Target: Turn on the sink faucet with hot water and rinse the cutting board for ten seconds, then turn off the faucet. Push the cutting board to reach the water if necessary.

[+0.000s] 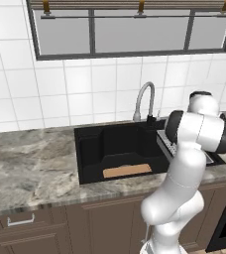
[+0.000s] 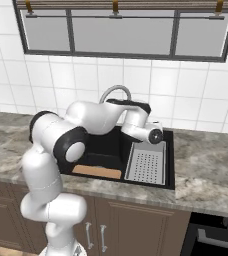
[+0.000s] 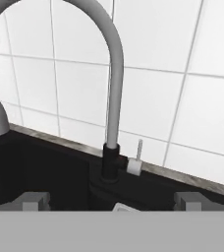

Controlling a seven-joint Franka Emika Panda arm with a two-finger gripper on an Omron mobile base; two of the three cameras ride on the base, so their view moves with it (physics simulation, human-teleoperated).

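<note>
Under window [image 1: 130, 30], marble counter [image 1: 30, 163], black sink [image 1: 120, 144], white tiles; pincer [image 3: 113, 201] wide.

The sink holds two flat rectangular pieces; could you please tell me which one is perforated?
The grey drain tray at the sink's right end, dotted with holes. The cutting board is plain tan wood, lying on the basin floor at the front.

Kitchen: black sink [image 1: 90, 149]; marble counter [image 1: 30, 168]; tiled wall [image 1: 60, 94]; cabinets [image 1: 100, 223]

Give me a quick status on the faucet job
Gripper open, fingers level with the sink faucet base. No water running. Cutting board dry on the sink floor. Path clear.
</note>
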